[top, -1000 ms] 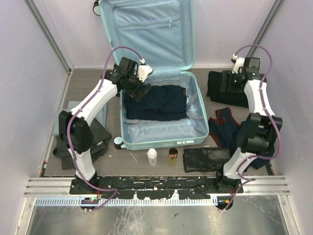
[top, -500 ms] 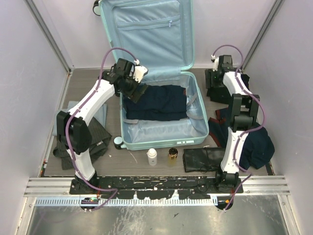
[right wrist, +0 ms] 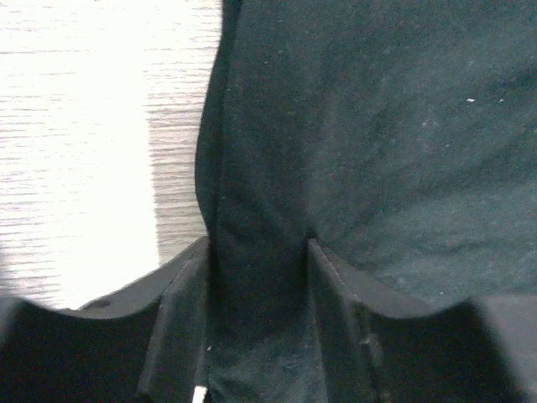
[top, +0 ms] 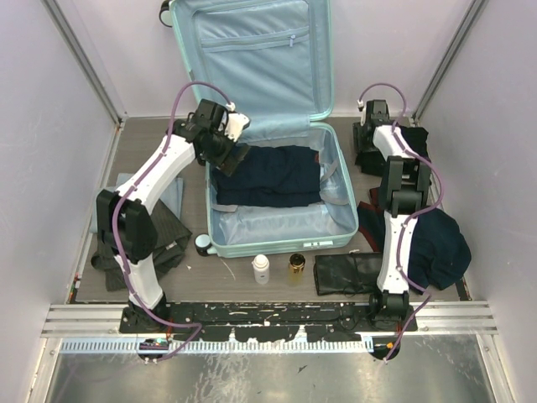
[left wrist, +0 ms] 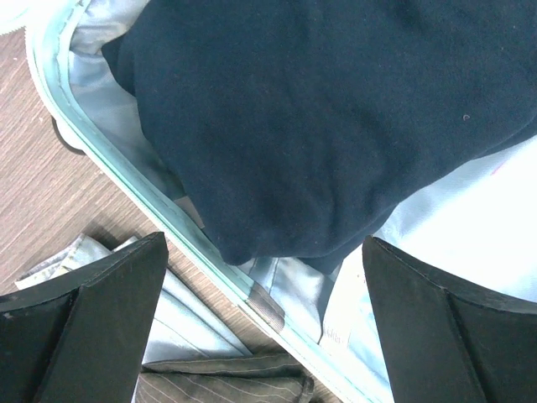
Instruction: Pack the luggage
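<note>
The luggage (top: 282, 242) lies open on the table, lid (top: 252, 50) upright, with a folded navy garment (top: 273, 175) in its base. My left gripper (top: 232, 158) hovers open over the case's left rim; in the left wrist view its wide-apart fingers (left wrist: 109, 302) frame the navy garment (left wrist: 336, 126) and the rim (left wrist: 126, 180). My right gripper (top: 367, 136) is down on a black garment (top: 418, 141) at the back right. In the right wrist view its jaws (right wrist: 258, 243) press both sides of a raised fold of that black garment (right wrist: 377, 126).
A white bottle (top: 261, 268) and an amber bottle (top: 296, 266) stand before the case, beside a black folded piece (top: 352, 273). A navy garment (top: 440, 248) and a red-trimmed one (top: 373, 214) lie right. Grey striped cloth (top: 172, 239) and pale blue cloth (top: 172, 193) lie left.
My right arm swung back and down onto the black garment, and its jaws narrowed around a fold. The left gripper drifted slightly left and stays open.
</note>
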{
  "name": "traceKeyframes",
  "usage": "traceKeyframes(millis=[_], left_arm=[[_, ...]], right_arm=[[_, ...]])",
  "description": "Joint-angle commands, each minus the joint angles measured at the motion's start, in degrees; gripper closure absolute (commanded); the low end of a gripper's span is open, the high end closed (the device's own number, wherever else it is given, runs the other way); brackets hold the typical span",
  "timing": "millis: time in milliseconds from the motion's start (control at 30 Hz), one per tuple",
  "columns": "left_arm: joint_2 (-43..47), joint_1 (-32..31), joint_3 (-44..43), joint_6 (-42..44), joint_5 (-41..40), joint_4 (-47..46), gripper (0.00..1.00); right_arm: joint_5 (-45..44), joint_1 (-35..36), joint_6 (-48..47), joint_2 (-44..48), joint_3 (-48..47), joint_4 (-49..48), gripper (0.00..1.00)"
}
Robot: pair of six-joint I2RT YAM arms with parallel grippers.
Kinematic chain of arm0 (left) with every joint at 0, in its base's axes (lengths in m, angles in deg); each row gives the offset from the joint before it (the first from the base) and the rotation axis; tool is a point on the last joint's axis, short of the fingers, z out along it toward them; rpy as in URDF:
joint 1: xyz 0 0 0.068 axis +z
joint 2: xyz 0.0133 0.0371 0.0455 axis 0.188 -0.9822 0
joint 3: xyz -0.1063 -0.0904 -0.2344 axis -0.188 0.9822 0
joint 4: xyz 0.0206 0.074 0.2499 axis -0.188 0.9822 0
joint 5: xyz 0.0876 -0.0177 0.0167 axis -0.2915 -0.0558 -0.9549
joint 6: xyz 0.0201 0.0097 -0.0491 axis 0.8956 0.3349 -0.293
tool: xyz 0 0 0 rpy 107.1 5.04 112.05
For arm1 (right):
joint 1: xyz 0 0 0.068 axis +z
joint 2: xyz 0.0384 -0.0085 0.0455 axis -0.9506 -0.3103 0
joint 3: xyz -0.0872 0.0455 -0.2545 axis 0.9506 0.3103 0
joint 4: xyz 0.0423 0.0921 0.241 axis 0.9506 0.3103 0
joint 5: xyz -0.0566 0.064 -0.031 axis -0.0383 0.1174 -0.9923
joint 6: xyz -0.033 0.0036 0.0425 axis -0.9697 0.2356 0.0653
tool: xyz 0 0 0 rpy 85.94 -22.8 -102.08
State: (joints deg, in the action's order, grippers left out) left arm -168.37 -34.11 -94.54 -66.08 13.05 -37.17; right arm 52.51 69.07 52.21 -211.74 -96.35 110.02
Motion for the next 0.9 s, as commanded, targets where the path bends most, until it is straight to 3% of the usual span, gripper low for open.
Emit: traceKeyframes(millis=[0, 167, 233, 500, 867], left_arm=[[-0.6, 1.0, -4.0, -0.1, -0.1, 0.1, 0.01], [-2.0, 2.1, -6.5, -0.6, 1.3, 2.0, 0.01], [-2.2, 2.5, -7.2, -0.9, 1.9, 2.6, 0.01], [-2.4, 2.8, -8.3, -2.7, 4.3, 3.4, 0.01], [-2.9, 6.0, -10.1, -6.5, 8.0, 5.0, 0.02]], right_arm=[[0.5, -0.8, 2.5, 0.8, 2.6, 1.0, 0.58], [8.1, -3.5, 5.9, 3.4, 4.8, 5.9, 0.91], [13.9, -5.1, 7.0, 5.7, 5.0, 6.6, 0.99], [35.0, -12.2, 10.6, 14.6, 0.4, 7.4, 1.00], [51.9, -16.2, 15.3, 24.3, 2.2, 9.9, 0.99]])
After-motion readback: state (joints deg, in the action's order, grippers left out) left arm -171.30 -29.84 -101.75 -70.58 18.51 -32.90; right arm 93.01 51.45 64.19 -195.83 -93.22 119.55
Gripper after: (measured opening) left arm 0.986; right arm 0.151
